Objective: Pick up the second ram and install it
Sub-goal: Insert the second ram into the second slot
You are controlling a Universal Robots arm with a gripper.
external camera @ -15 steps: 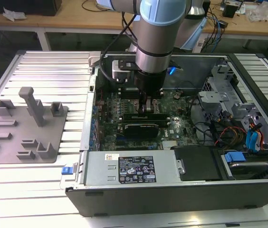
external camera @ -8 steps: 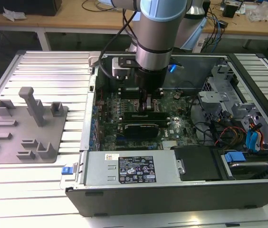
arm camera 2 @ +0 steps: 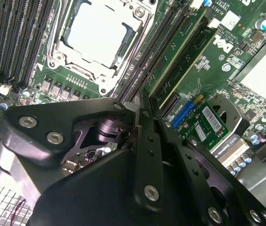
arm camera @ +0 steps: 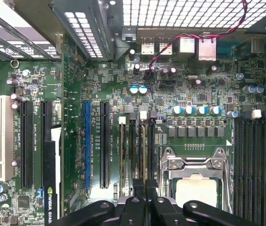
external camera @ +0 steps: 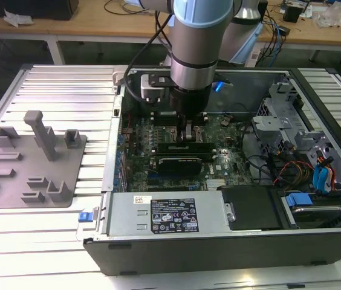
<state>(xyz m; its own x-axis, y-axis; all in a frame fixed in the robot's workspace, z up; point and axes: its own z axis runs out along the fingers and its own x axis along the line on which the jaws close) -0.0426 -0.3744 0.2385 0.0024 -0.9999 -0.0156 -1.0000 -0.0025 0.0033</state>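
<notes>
My gripper is down inside the open computer case, over the memory slots beside the processor socket. Its fingers stand shut, tips together. Two green sticks stand upright with an empty slot between them. The second ram is the one nearer the socket, and my fingertips sit right at its near end; in the second wrist view the second ram runs away from the fingertips. The other stick is two slots further from the socket. Whether the tips touch the ram's top edge is hidden by the gripper body.
A wide black card lies in the board just in front of the gripper. The grey plastic holder tray rests on the ribbed table at the exterior view's left. Drive cages and cables crowd the case's right side.
</notes>
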